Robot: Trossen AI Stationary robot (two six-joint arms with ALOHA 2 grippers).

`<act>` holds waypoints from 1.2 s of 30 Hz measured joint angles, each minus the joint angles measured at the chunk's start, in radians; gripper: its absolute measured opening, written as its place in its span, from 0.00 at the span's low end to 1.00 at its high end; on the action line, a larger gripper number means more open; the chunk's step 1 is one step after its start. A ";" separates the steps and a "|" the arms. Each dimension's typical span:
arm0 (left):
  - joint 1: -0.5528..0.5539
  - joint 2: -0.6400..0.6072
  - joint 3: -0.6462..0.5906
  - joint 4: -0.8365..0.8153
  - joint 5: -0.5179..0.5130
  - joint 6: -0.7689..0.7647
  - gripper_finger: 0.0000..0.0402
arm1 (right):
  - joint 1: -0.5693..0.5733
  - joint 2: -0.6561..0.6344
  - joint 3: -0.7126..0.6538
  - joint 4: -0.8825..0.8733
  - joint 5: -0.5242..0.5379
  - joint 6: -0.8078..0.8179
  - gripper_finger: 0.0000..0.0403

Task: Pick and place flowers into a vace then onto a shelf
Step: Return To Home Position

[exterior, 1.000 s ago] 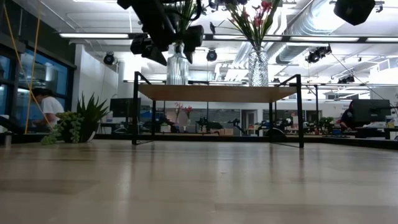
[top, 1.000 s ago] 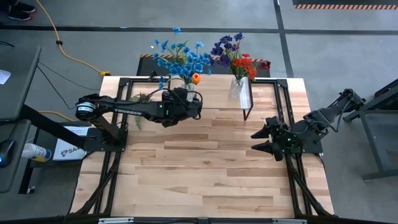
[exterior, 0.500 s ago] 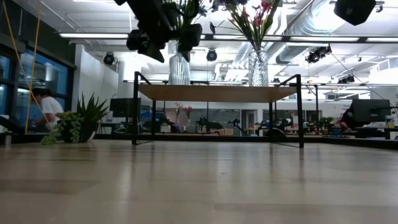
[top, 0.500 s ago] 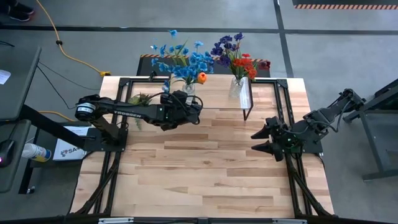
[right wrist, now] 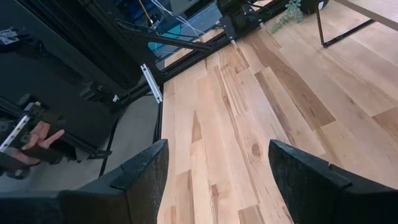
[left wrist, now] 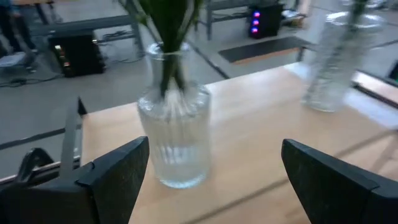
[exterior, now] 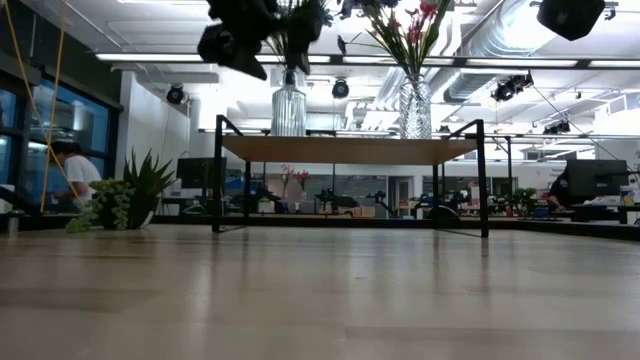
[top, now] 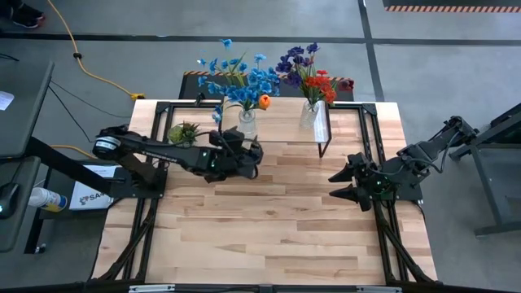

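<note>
1. The blue flowers [top: 240, 77], with their one orange bloom, stand in a clear ribbed vase [left wrist: 174, 134] on the shelf [top: 285, 130], just ahead of the left fingers [left wrist: 118, 174] and apart from them.
2. The red, purple and maroon flowers [top: 313, 77] stand in a second clear vase [left wrist: 336, 62] on the same shelf, farther ahead of those fingers and off to one side.
3. The left fingers are spread wide and hold nothing. They hang at the shelf's near edge, facing the first vase.
4. The right fingers [right wrist: 143, 180] are also spread and empty, high over the bare table [right wrist: 236, 124], well apart from the shelf.
5. With both vases filled and set down, I judge the placing finished. The step in hand looks like the left arm's return to rest.
6. The next move calls for a straight pull back from the vase, high enough to clear the shelf's black frame. It should also keep clear of the small potted plant [top: 183, 132] beside the forearm.
7. There is pale lettering on the left forearm and print on a white box by that arm's base. The lettering reads TROSSEN; the print is too small to read in full.
</note>
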 joint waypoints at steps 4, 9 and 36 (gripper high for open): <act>-0.071 -0.026 0.011 -0.011 0.007 0.003 1.00 | 0.000 0.000 0.000 0.000 0.000 0.004 0.66; -0.195 -0.052 0.045 -0.027 0.029 0.032 0.99 | 0.000 0.000 0.000 0.013 -0.001 0.003 0.66; -0.707 -0.340 0.166 -0.101 -0.341 0.240 0.99 | 0.000 -0.031 0.312 -0.052 0.007 -0.435 0.66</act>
